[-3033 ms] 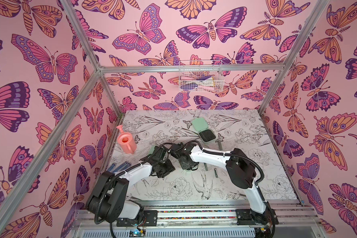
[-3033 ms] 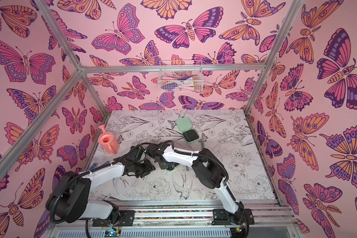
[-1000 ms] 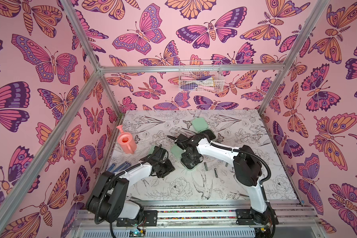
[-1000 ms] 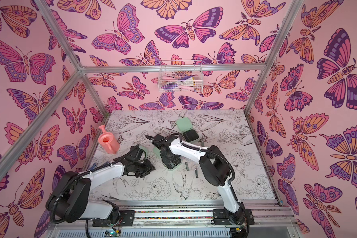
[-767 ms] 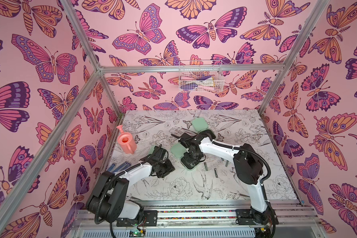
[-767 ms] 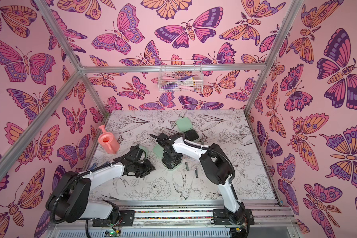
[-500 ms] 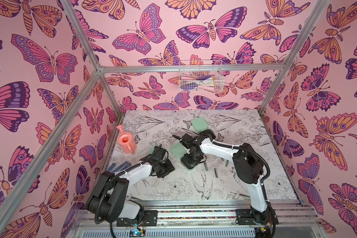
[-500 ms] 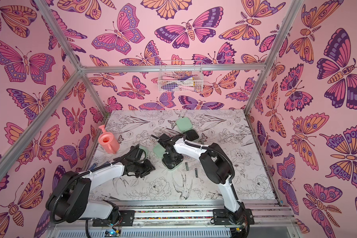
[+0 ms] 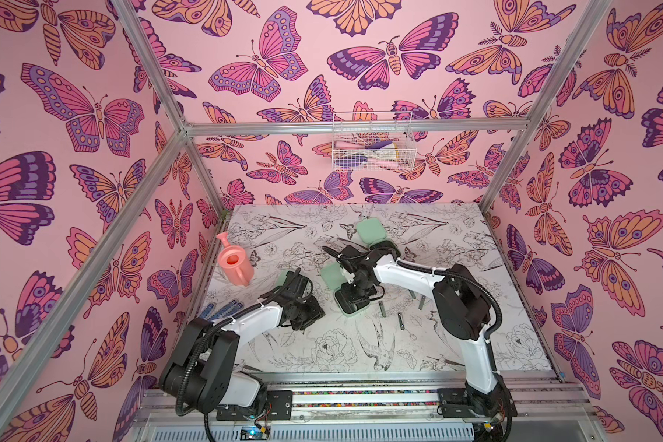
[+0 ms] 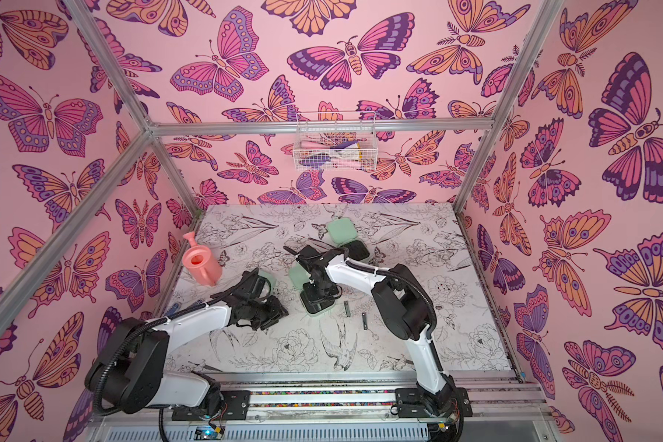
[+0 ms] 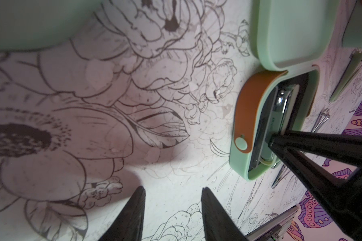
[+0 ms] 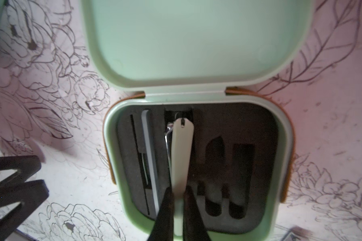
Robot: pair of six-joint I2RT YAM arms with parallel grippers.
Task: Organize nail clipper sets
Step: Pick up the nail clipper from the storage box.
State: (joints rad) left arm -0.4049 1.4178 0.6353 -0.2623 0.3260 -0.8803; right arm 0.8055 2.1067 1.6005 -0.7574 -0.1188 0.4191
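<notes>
1. Both wrist views showed the grip. My right gripper (image 12: 178, 191) was clamped on the end of the pale clipper (image 12: 181, 150), which lay in the middle slot of the open case (image 12: 285, 146). A grey file (image 12: 150, 150) sat in the neighbouring slot, and two further slots showed bare black foam.
2. The left wrist view showed my left gripper (image 11: 172, 188). Its fingers stood apart over the table (image 9: 475, 336) and held nothing. This view also showed a tan strap (image 11: 247, 112) with a mint stud on the open case's side wall.
3. In both top views my right gripper hid the clipper. The open case sat near the table's middle.
4. I counted three cases. Besides the open case, the far case (image 9: 368, 231) lay unfolded near the middle of the back edge. The third case (image 9: 283, 276) was partly hidden by my left gripper, toward the left edge.
5. I counted at least three loose tools (image 9: 400, 320), lying just right of the open case.
6. One pink watering can (image 9: 235, 266) stood near the left edge.
</notes>
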